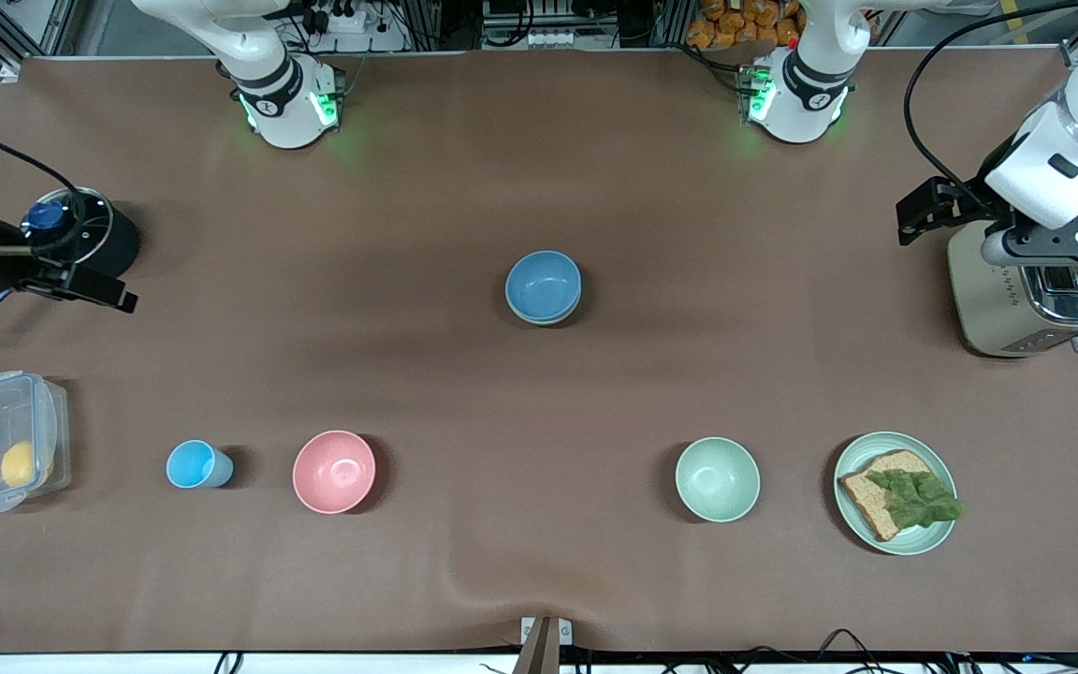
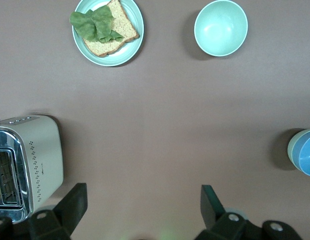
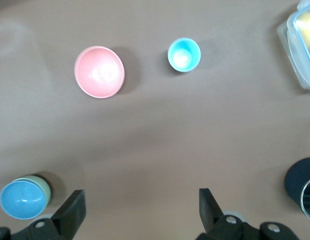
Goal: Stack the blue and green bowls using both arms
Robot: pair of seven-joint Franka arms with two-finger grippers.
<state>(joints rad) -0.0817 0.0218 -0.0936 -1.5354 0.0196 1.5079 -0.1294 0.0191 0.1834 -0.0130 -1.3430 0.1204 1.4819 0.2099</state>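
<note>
A dusty-blue bowl [image 1: 544, 285] nests in a pale green bowl [image 2: 291, 149] on the plain brown table [image 1: 539, 168]; another mint bowl [image 1: 717, 478] stands alone.

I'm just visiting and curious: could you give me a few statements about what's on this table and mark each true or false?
1. The blue bowl sits inside a green bowl. True.
2. The pink bowl holds a sandwich. False; it is empty, the bread lies on the green plate.
3. The left end effector is open. True.
4. The right end effector grips the light-blue cup. False; it is open and holds nothing.
5. Another green bowl stands alone. True.
</note>
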